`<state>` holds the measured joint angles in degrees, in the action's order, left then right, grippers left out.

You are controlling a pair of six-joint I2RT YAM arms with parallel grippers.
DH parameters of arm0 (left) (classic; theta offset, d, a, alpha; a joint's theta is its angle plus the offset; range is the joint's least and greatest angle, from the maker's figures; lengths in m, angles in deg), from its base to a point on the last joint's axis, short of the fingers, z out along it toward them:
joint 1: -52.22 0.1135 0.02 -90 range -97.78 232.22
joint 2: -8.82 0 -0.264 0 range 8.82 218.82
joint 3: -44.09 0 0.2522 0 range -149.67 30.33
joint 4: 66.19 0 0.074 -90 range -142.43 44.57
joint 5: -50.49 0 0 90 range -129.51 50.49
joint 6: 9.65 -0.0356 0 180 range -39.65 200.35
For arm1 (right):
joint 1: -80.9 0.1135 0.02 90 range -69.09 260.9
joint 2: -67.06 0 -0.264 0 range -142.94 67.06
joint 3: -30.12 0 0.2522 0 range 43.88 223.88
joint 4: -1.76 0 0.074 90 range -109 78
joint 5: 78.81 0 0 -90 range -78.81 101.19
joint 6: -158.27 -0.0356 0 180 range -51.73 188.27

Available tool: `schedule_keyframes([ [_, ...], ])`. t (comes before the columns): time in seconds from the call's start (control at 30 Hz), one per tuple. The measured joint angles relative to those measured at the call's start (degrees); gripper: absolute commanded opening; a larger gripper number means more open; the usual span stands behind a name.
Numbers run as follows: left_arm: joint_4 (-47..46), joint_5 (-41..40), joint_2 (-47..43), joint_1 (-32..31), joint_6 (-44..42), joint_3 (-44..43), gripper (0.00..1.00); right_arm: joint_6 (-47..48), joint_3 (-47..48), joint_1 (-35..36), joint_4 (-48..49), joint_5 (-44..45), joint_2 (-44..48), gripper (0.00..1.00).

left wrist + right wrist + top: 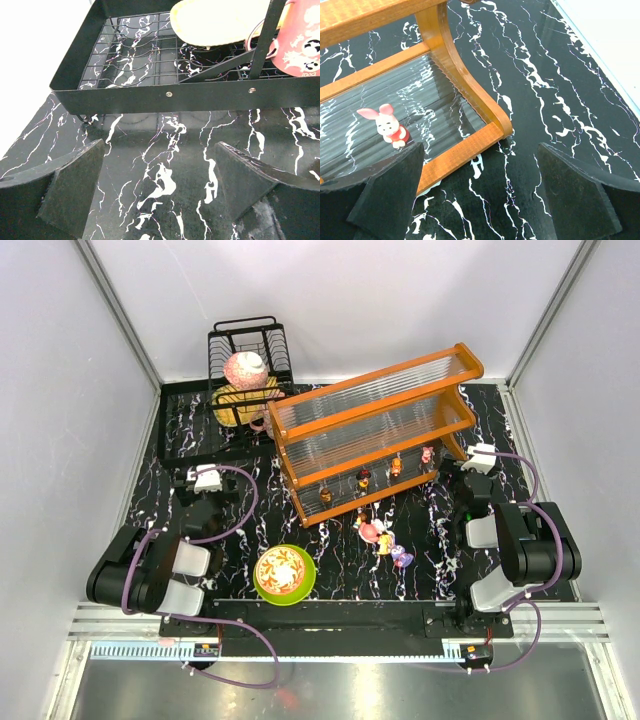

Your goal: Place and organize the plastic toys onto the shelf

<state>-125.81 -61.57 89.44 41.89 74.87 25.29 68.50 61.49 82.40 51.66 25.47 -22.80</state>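
Shelf heading: the shelf (380,390) stands upright. Its long axis slants across the top view from near-left to far-right, and its open front faces the arms' side.
Toys on shelf: a row of toys (363,478), four in all, stands on the lower tier, spaced along the shelf's long axis. The pink figurine (387,127) is the one nearest the shelf's right end, upright on the clear ribbed panel.
Toys off shelf: three loose toys (384,543) huddle on the desk (430,570) just in front of the shelf's front rail, near its middle. Whether they touch one another I cannot tell.
Surface: the desk is black marble-patterned with white veins.
Room: pale walls stand behind and beside the shelf, with metal posts in the corners.
Other things: a black wire dish rack (245,350) holding crockery sits at the shelf's left end. A green-rimmed bowl (285,573) sits in front of that end, apart from it.
Right end effector (480,150): it is low at the shelf's right end, with its jaws spread wide and nothing between them. The pink figurine stands just beyond one fingertip (395,180), not touching it.
Left end effector (160,150): it is well to the left of the shelf, facing the dish rack's near wall, with its jaws spread and empty, far from the toys.
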Motion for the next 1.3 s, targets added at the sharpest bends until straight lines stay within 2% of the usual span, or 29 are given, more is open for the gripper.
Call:
schedule_keyframes([
  [0.4,0.07,0.5,0.0,0.28,0.2,-0.11,0.99,0.0,0.0,0.0,0.0,0.0,0.0,1.0],
  [0.63,4.57,0.63,-0.2,2.45,2.78,-4.57,0.99,0.0,0.0,0.0,0.0,0.0,0.0,1.0],
  [0.83,4.11,-0.04,-0.72,2.36,3.5,-4.09,0.99,0.0,0.0,0.0,0.0,0.0,0.0,1.0],
  [1.1,1.68,-3.93,-7.26,-0.59,3.28,1.29,0.99,-0.02,0.0,0.0,0.0,0.0,0.0,1.0],
  [1.3,1.79,-7.43,-13.44,-3.56,1.88,1.9,0.99,-0.02,0.0,0.0,0.0,0.0,0.0,1.0],
])
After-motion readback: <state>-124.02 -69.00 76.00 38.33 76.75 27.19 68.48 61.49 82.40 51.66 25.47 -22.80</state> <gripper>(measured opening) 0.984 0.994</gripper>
